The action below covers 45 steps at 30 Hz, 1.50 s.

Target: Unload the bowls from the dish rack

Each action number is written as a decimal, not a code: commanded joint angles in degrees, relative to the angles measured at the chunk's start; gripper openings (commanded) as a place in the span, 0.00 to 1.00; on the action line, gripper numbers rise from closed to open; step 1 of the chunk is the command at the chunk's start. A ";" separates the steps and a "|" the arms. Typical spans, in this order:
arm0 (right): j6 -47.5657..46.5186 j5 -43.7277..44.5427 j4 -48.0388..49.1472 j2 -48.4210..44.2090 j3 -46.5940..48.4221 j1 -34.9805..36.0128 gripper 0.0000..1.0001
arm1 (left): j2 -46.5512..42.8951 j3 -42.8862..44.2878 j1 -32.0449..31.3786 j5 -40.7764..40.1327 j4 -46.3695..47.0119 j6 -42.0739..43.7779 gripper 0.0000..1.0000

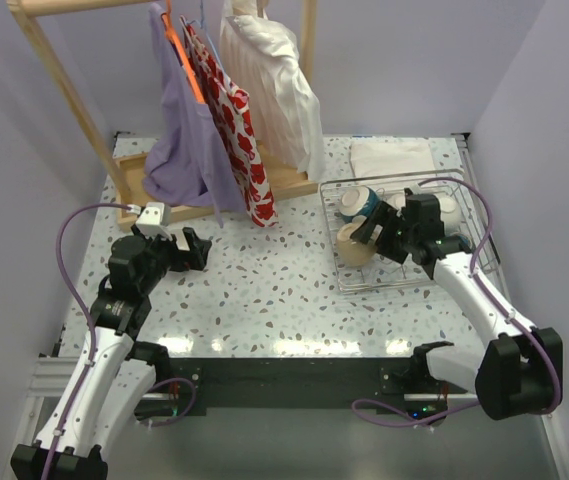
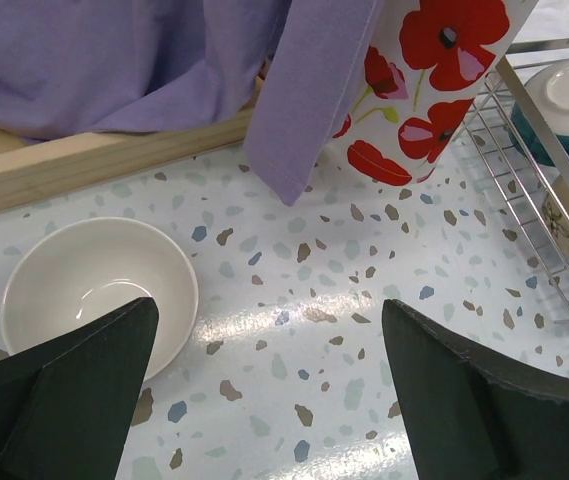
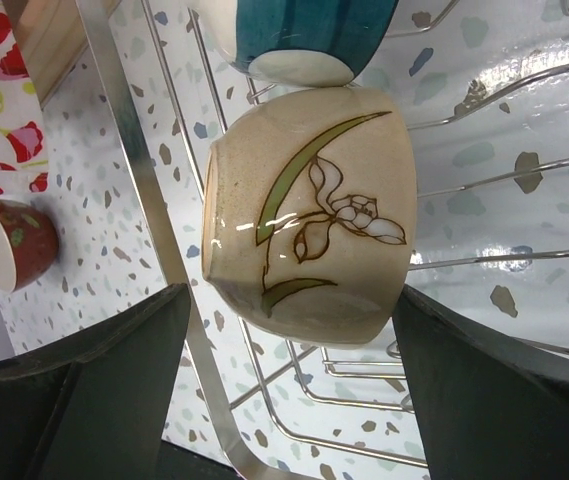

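On the right half of the bench (image 1: 264, 290), the dish rack (image 1: 359, 285) stands with bowls in it. Right pincer (image 3: 289, 400): jaws spread wide, one finger to either side of a beige bowl (image 3: 309, 210) painted with a flower and a green leaf. This bowl lies on its side among the rack wires; whether the pads touch it cannot be told. A teal bowl (image 3: 299, 30) with a pale foot sits just beyond it in the rack, its side against the beige wall. In the overhead view a white bowl (image 1: 451, 208) shows in the rack's far right corner, partly hidden by the arm. A red bowl (image 3: 14, 245) with a white inside stands on the bench outside the rack wire.

Left pincer (image 2: 269, 345): wide open and holding nothing, hanging over the left half of the bench. The red bowl (image 2: 89, 285) stands upright on the bench there, its near edge hidden behind the left finger.

At the back, a wooden clothes rack (image 1: 64, 90) carries a purple garment (image 1: 189, 140), a poppy-print cloth (image 1: 239, 130) and a white garment (image 1: 274, 85).
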 commanded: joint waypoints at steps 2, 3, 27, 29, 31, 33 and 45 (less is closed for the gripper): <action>1.10 2.62 3.04 0.71 0.98 0.36 0.84 | 0.17 -0.18 -0.44 -0.54 2.31 0.63 1.00; 1.10 2.98 2.69 1.24 1.06 0.62 0.84 | 0.08 -0.18 -0.44 -0.54 2.31 0.63 1.00; 0.93 1.58 4.09 -2.53 2.20 1.50 0.16 | 0.35 -0.62 -0.52 3.06 2.66 -2.09 1.00; -0.82 1.31 4.01 -3.41 2.82 1.59 0.13 | 0.61 -0.53 -0.52 4.82 3.18 -3.58 1.00; -3.72 0.88 3.13 -4.81 4.66 1.59 0.06 | 1.14 -0.09 -1.14 7.01 3.97 -5.60 1.00; -7.41 0.44 2.60 -5.08 5.98 1.59 0.03 | 2.10 0.70 -1.84 7.63 3.98 -6.31 1.00; -26.31 2.97 -2.05 -7.02 11.60 5.89 0.00 | 8.34 7.38 -10.79 7.20 2.13 -13.33 1.00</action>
